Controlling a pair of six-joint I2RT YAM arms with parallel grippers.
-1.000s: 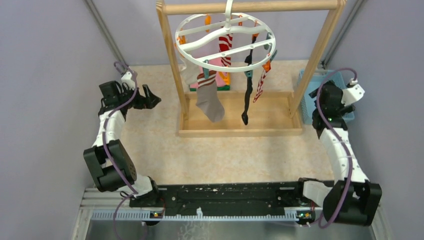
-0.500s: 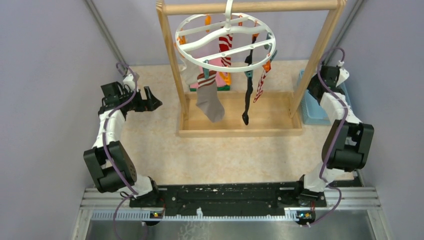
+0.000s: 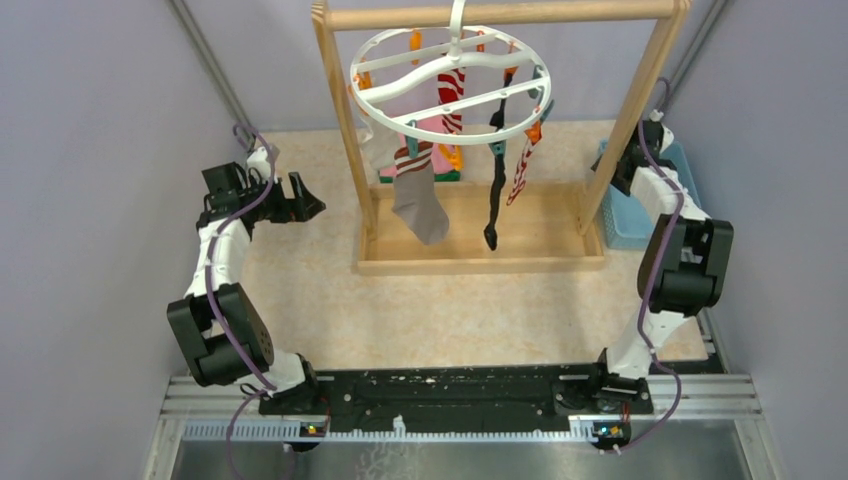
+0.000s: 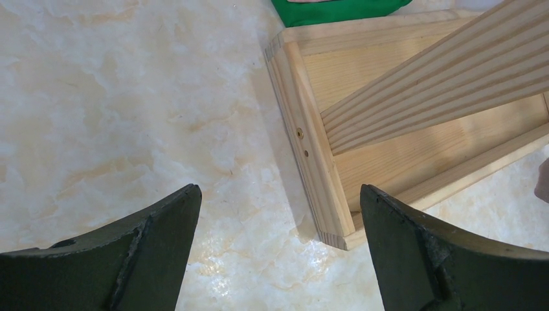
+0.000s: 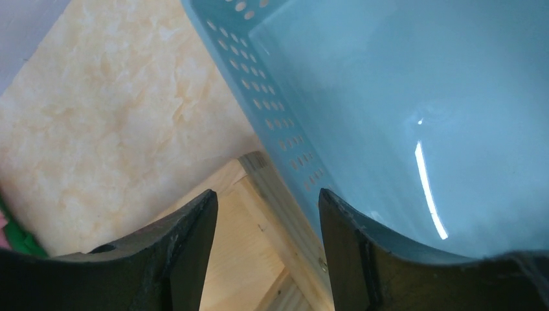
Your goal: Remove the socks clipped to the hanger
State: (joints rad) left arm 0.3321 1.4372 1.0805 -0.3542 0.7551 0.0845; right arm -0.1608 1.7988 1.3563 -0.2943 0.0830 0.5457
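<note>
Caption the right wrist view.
Empty right hand above the perforated blue basket and a base corner of the wooden rack.

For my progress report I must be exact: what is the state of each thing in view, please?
hanger, hanging from the top bar of the rack
grey sock, clipped, hanging
black sock, clipped, hanging
red-and-white sock, clipped, hanging
blue basket, visible part empty
left pincer, open, holding nothing
right pincer, open, holding nothing
</note>
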